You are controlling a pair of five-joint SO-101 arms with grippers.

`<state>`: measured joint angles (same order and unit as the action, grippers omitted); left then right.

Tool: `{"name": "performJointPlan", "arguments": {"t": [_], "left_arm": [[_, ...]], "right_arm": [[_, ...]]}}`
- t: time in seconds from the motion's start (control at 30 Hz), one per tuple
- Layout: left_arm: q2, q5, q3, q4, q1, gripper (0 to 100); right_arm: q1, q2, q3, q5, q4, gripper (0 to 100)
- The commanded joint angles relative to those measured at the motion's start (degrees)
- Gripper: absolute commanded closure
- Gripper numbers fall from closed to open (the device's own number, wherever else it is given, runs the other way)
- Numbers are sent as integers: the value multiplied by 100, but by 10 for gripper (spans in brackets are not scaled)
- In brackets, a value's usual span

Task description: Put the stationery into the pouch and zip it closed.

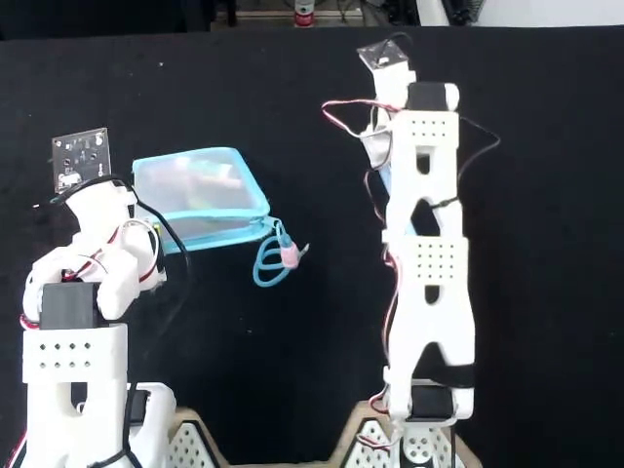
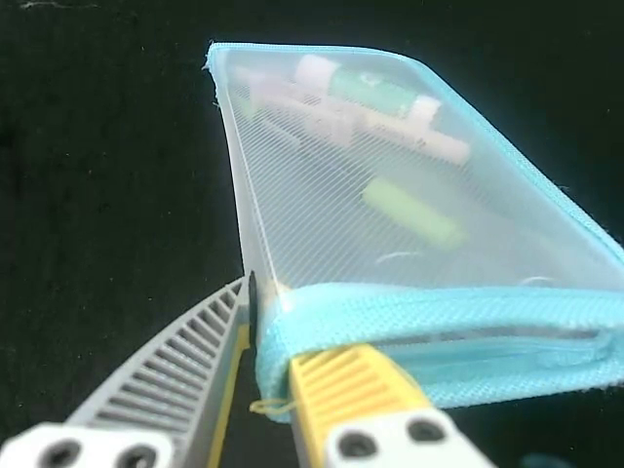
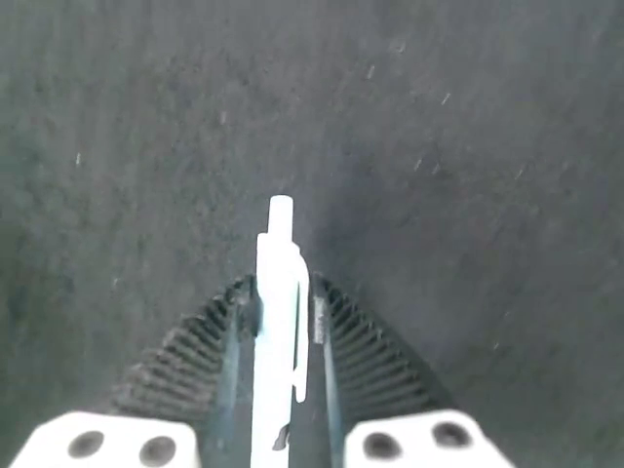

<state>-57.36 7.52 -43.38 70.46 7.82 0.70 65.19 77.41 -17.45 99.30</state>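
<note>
— Where was the pouch [image 1: 200,190]?

— With its zip edge held up off the black table [image 1: 292,370], in front of the left arm and well apart from the right one. The left gripper [image 2: 265,336] was pinched onto a corner of its blue zip band.

— And the right gripper [image 3: 281,291]?

— It was closed on a white pen [image 3: 280,255], which lay lengthwise between the fingers with its tip poking out ahead, over bare cloth toward the table's far side.

— How would these things handle?

— The pouch looked like thin, limp mesh, light even with the stationery [image 2: 390,97] inside. It would likely sag or slide unless pinned, and the stitched zip band seemed the firmest place to hold. The pen looked stiff, smooth and light, so it might swivel in a narrow pinch. A hold near mid-barrel seemed safest.

— And the zip?

— Its cord loop [image 1: 273,258] lay just beside the pouch's corner on the right arm's side, soft and small. The pull by it seemed the place to take.
</note>
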Motion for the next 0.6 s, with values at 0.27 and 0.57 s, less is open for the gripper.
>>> {"name": "performJointPlan", "arguments": {"t": [0.27,0.57], "left_arm": [[18,-18,40,18,-13,971],[18,-26,-48,-26,-13,971]], "right_arm": [[9,-2431,-3864,-378,-158,988],[0,-4251,-7679,-659,-2444,988]]}}
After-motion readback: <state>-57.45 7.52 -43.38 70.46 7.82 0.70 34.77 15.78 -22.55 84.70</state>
